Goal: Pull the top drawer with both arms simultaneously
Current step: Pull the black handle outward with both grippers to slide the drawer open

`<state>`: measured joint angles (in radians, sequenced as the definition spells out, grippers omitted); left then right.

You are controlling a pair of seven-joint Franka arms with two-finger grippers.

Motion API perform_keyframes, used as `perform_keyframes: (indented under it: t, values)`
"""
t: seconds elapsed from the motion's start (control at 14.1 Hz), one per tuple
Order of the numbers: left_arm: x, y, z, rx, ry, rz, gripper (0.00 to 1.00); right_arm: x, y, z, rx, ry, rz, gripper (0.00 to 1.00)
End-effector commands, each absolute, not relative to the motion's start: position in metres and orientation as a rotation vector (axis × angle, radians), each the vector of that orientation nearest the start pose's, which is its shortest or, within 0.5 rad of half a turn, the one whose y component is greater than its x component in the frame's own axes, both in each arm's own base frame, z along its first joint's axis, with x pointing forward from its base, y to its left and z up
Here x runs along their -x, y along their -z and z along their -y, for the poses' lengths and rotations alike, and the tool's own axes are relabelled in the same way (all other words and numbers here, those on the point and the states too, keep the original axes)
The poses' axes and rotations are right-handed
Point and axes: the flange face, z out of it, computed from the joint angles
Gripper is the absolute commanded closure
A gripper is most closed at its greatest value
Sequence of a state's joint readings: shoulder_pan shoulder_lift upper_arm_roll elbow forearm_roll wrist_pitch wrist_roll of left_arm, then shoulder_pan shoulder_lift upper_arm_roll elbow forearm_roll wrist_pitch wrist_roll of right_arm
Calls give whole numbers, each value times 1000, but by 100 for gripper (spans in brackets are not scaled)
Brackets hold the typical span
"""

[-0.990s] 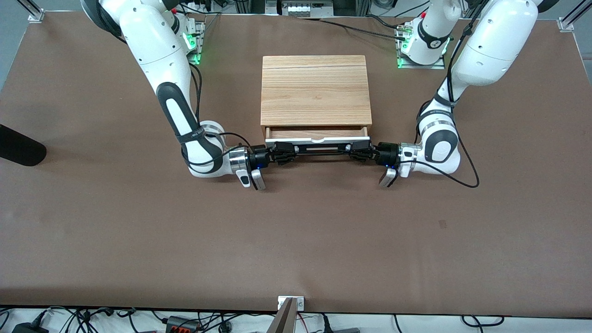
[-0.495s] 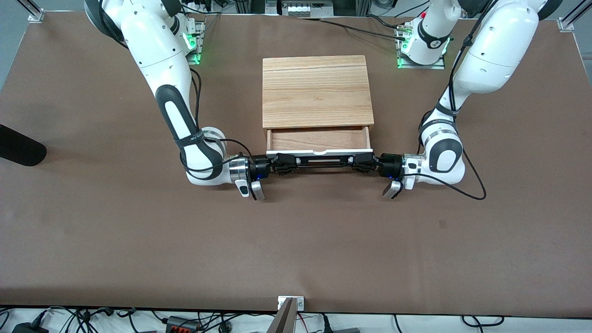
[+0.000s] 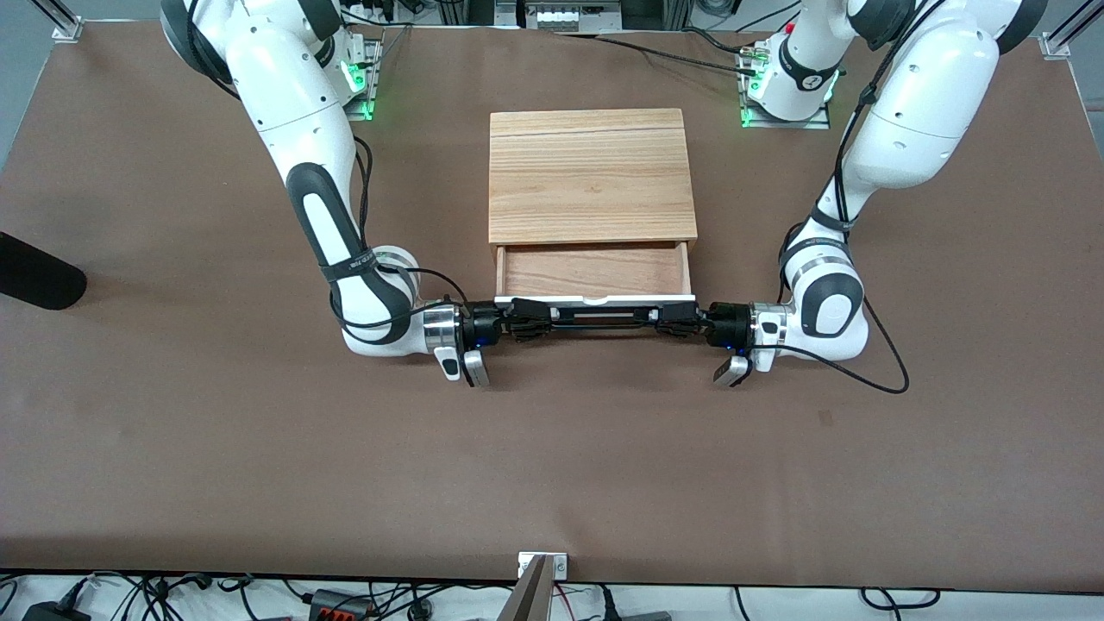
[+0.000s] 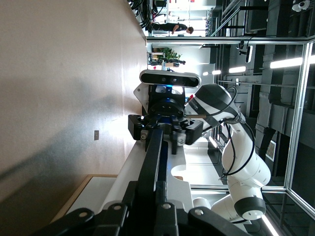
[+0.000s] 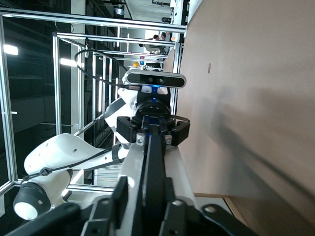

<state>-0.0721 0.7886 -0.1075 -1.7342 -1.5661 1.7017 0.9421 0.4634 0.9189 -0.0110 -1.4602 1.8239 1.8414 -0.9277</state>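
The top drawer (image 3: pixel 593 271) stands pulled out of the wood-topped cabinet (image 3: pixel 592 172), its light wood inside showing. Its white front (image 3: pixel 595 300) with the notch faces the front camera, and the thin black bar handle (image 3: pixel 595 316) runs along it. My right gripper (image 3: pixel 528 316) is opening at the handle's end toward the right arm's side. My left gripper (image 3: pixel 671 318) is shut on the other end. In the left wrist view the handle (image 4: pixel 153 162) runs between my fingers (image 4: pixel 132 196) to the right gripper (image 4: pixel 165 129). In the right wrist view the handle (image 5: pixel 151 172) runs to the left gripper (image 5: pixel 152 129).
The cabinet stands mid-table between the two arm bases. A black object (image 3: pixel 34 274) lies at the table edge at the right arm's end. Cables (image 3: pixel 880 362) trail from the left wrist onto the brown table (image 3: pixel 552 466). A camera mount (image 3: pixel 542 569) sits at the near edge.
Both grippers have moved toward the front camera with the handle, and the drawer has slid farther out, showing more of its wood inside.
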Motion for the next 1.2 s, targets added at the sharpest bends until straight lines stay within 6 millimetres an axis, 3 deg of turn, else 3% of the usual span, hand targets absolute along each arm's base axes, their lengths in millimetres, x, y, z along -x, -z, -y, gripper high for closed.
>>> perform_keyframes:
  t: [0.0, 0.42, 0.49, 0.57, 0.64, 1.13]
  values:
    - [-627, -159, 196, -1591, 77, 22, 87, -621, -188, -387, 1563, 6, 130, 0]
    - [-634, -165, 192, -1591, 58, 29, 86, -621, -188, -387, 1562, 5, 132, 0]
    - [-634, -165, 192, -1591, 58, 29, 80, -621, -188, -387, 1563, 4, 131, 0]
    - [-633, -166, 193, -1595, 56, 34, 47, -621, -188, -387, 1563, 4, 131, 0]
    - [-632, -165, 193, -1604, 51, 46, 2, -621, -188, -387, 1563, 4, 131, 0]
    - [-643, -205, 178, -1651, 15, 84, 0, -621, -189, -387, 1565, 5, 134, 0]
